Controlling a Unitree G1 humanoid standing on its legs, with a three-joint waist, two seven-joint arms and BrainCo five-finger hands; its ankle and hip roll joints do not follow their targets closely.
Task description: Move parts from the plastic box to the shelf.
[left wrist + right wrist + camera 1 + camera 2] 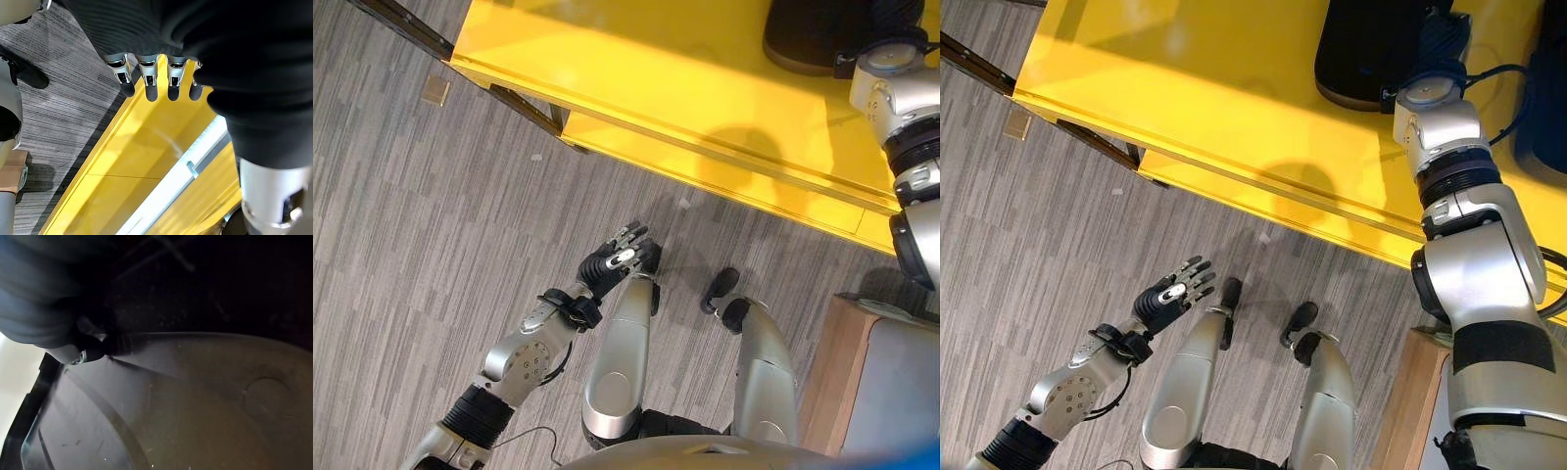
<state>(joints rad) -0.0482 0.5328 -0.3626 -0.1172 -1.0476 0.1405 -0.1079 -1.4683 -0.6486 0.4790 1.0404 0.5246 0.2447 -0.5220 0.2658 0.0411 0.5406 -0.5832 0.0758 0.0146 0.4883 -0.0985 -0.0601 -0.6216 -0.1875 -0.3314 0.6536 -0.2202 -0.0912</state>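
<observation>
Left hand hung low over the grey carpeted floor, well short of the yellow counter, with its fingers straight and spread and nothing held in them. From that arm's wrist camera the fingertips pointed toward the yellow edge, where a pale rail ran along between two yellow surfaces.

Further right, the counter's front edge ran slantwise across the head views, and on its far part sat a dark container, rounded at its near corner; by the task it was probably the plastic box. The right arm reached up across the counter to it, and the right hand lay inside or against its dark wall. There only a dark fingertip showed against a smooth, dim, curved surface, and that hand was nearly closed, but whether on anything could not be told. No loose part could be made out in the box.

The relation that mattered was plain enough: the box lay ahead and to the right, at the right hand, and well apart from the left, so the right arm was by far the nearer for any pick. A wooden-edged unit stood at the lower right; whether it was the shelf could not be told.
</observation>
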